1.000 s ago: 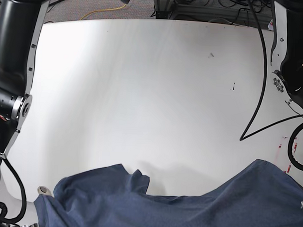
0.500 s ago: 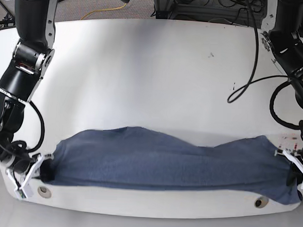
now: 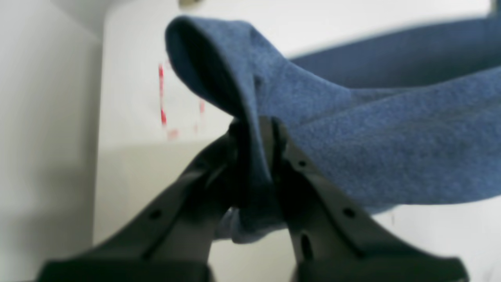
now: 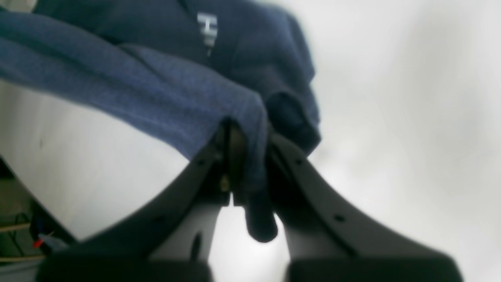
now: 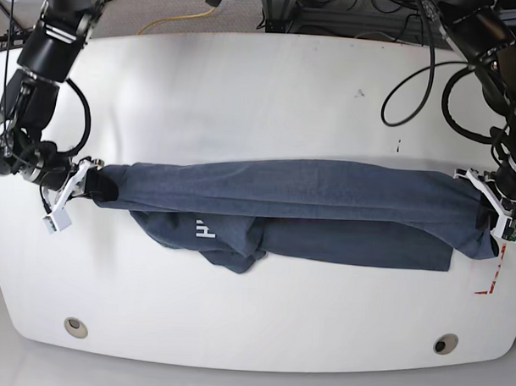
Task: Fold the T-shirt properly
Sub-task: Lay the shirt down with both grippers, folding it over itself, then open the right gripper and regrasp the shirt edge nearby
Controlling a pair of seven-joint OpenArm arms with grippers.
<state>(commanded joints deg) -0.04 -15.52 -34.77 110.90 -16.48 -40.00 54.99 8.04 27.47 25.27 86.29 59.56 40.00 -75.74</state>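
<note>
Both the left hand (image 5: 493, 205) and right hand (image 5: 72, 189), each pinching the T-shirt (image 5: 308, 207), have dragged it farther onto the table (image 5: 261, 91), stretched for folding

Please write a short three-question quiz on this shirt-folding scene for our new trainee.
1. True or false: both pincers are shut on the T-shirt.
2. Where does the white lettering show in the base view? A) on the lower layer, nearer the right pincer B) beside the left pincer C) nowhere
3. Fill in: the shirt is stretched ____ the two pincers above the white table.

Key: 1 true; 2 A; 3 between.
</note>
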